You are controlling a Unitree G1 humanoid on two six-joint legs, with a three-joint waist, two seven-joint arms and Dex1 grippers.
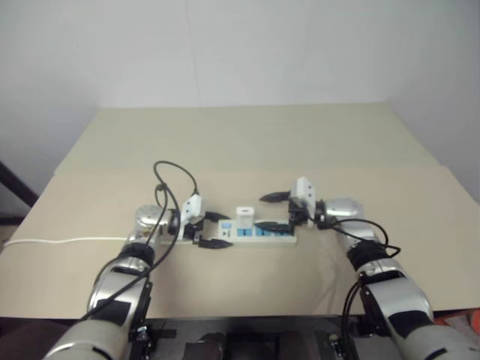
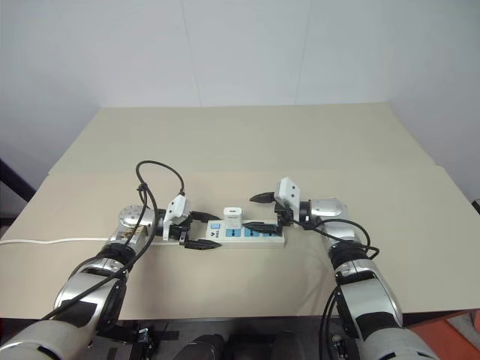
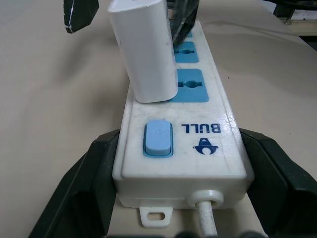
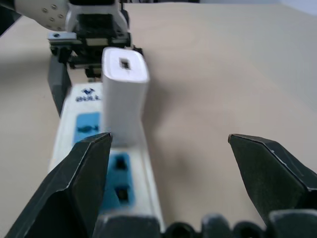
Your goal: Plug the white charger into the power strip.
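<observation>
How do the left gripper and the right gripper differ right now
The left gripper has its fingers around the switch end of the power strip, one on each long side; the right gripper holds nothing, its fingers spread wide, clear of the white charger standing upright in the strip. Both point inward, facing each other.

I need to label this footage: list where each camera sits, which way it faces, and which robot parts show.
Head pair: looks forward and down at the table; both arms show.
Left wrist: looks along the power strip from its switch end; the left gripper straddles it.
Right wrist: looks the opposite way; the right gripper is open.
Shared: the white charger, standing in the strip.
</observation>
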